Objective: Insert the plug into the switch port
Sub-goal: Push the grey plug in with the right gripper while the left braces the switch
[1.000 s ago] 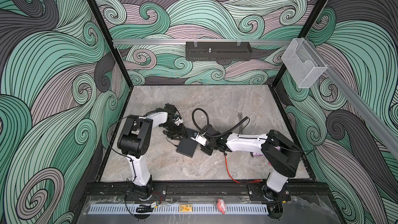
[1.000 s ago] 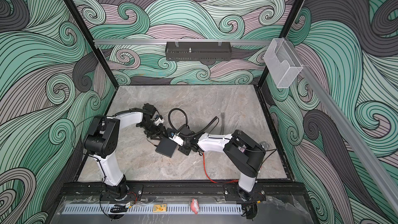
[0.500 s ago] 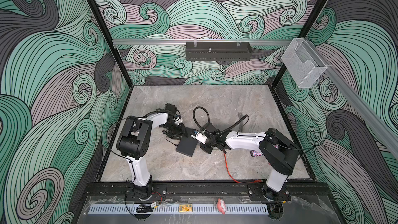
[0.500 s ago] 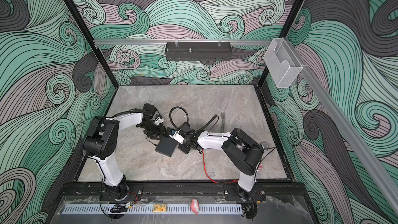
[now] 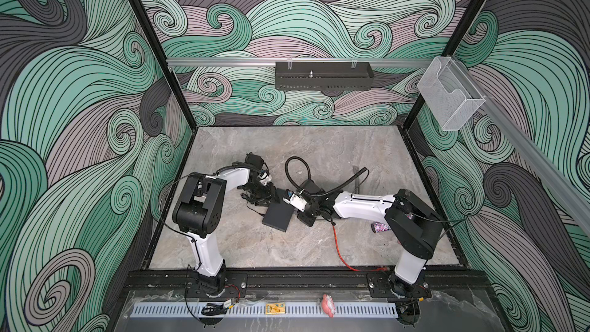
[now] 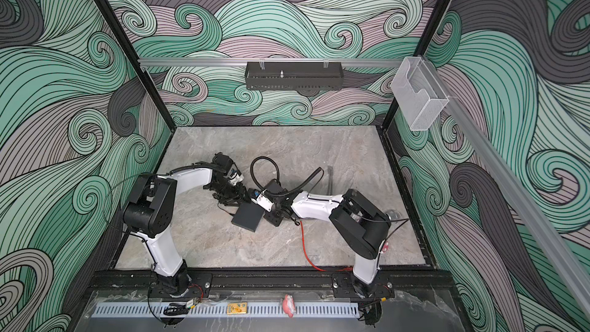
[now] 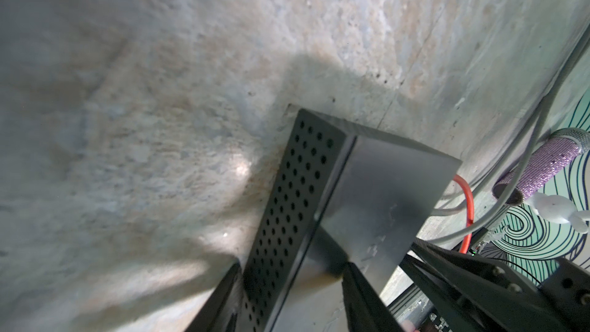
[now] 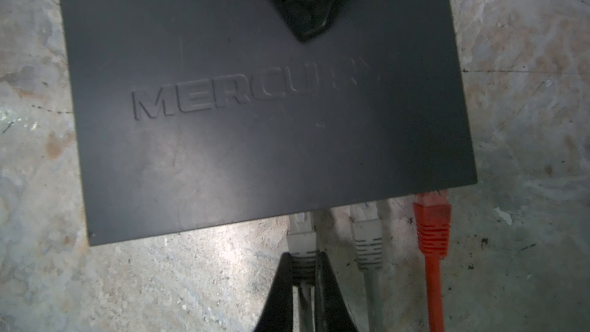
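The switch (image 5: 278, 217) (image 6: 247, 217) is a flat matte-black box lying on the stone floor. In the right wrist view its top (image 8: 255, 122) carries embossed lettering. My left gripper (image 7: 293, 265) (image 5: 269, 194) is shut on the switch's far end, one finger by the perforated side (image 7: 287, 202) and one on the plain top. My right gripper (image 8: 303, 255) (image 5: 300, 217) is shut on a grey plug (image 8: 301, 234). The plug's front end reaches under the switch's near edge, and the port itself is hidden.
Beside the held plug, a second grey plug (image 8: 367, 234) and a red plug (image 8: 432, 221) sit in the same edge. The red cable (image 5: 338, 244) runs to the front rail. A purple glittery cylinder (image 5: 380, 227) lies under the right arm's elbow.
The right arm has shifted very slightly by the switch's edge. The switch and the left gripper stay where they were, and both grips are unchanged.
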You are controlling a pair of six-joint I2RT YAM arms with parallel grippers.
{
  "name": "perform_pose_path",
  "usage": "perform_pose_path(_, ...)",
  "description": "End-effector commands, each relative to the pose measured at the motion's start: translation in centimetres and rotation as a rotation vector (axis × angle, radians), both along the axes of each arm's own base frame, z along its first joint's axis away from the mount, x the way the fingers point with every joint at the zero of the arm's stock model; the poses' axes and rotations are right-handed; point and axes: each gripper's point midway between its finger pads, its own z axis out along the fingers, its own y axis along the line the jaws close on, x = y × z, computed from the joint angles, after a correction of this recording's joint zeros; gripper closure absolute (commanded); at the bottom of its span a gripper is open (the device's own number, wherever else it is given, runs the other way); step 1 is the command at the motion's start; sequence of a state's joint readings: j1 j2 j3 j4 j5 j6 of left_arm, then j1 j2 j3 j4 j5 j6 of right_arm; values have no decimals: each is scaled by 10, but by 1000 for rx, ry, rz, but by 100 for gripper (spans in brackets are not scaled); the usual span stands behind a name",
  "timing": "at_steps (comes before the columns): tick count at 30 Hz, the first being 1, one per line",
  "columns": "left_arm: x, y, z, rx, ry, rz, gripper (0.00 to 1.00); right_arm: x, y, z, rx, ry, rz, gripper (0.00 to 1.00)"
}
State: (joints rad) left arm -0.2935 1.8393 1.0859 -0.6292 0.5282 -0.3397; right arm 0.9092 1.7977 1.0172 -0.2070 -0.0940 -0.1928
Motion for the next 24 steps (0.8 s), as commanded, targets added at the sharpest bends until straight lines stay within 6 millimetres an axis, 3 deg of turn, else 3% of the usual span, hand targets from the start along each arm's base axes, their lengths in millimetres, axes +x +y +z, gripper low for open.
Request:
perform_pose_path(1,-34,-40,-2,-144,110,-64,50,33,68,52,283,-149,37,100)
perform_pose_path(4,-35,-40,-1,-144,105,-70,50,38,70,42,252,-158,42,100)
perform_pose_path(8,-35,-40,-1,-143,105,-71,50,45,72,43,248,-184,49,100)
perform_pose_path(18,-37,-39,-3,-138,107,-71,51,44,90,96,377,-198,76,100)
perform_pose_path(20,-36,-40,-3,-141,104,-65,51,42,94,95,390,-188,80,100)
perform_pose_path(24,-35,-42,-3,-148,101,-65,51,46,97,73,360,-172,78,100)
